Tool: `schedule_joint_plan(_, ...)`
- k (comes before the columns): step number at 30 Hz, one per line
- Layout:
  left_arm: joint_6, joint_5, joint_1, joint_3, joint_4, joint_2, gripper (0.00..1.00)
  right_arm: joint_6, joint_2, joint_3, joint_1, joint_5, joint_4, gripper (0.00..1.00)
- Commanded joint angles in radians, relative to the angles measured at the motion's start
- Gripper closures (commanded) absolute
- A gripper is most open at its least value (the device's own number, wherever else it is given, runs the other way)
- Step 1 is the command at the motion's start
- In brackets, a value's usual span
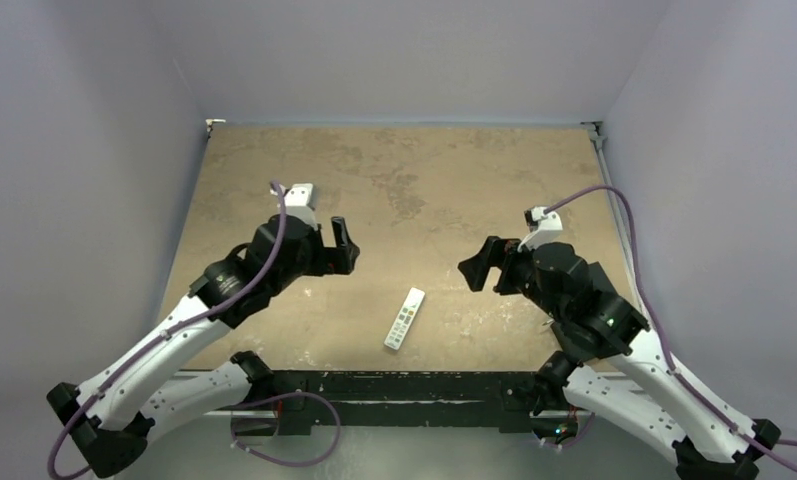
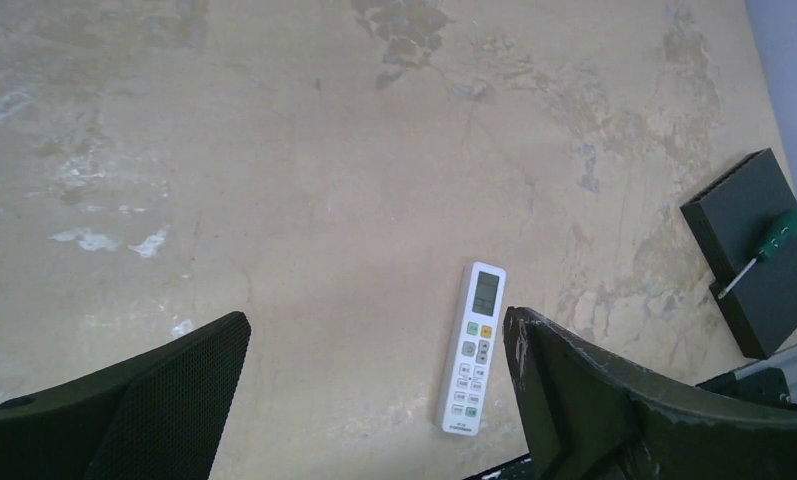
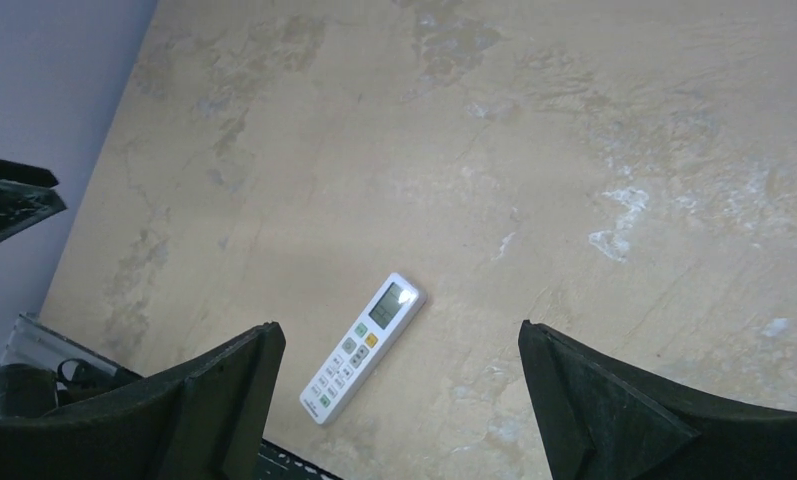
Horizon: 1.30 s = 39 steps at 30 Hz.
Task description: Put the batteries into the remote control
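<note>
1. Currently, the slim white rectangular remote control (image 1: 405,318) lies flat on the tan mottled tabletop (image 1: 404,180). It is near the front edge, between the two arms, with its button face and small display up.
2. The remote's long axis is slanted, with the display end pointing away from the arm bases and slightly toward the right arm.
3. Left gripper (image 1: 336,248): the black fingers are spread wide with nothing between them. It hovers above the table, left of the remote and clear of it.
4. Right gripper (image 1: 479,266): the fingers are likewise wide apart and hold nothing. It hangs to the right of the remote, apart from it.
5. Left wrist view: a flat black square pad (image 2: 739,215) sits at the right margin, well apart from the remote. A green-handled screwdriver (image 2: 759,258) rests diagonally on it.
</note>
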Motion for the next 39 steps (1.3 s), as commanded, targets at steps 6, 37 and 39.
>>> schedule_joint_plan(6, 0.13, -0.023, 0.085, 0.05, -0.094, -0.082, 0.01, -0.151, 0.082, 0.035, -0.298, -0.263, 0.055, 0.01)
schedule_joint_plan(37, 0.203, 0.073, 0.116, -0.134, 0.074, -0.264, 0.01, -0.237, -0.123, -0.08, -0.419, -0.393, 0.182, 0.01)
schedule_joint_plan(39, 0.2, 0.065, 0.116, -0.135, 0.073, -0.261, 0.01, -0.237, -0.118, -0.08, -0.418, -0.402, 0.179, 0.01)
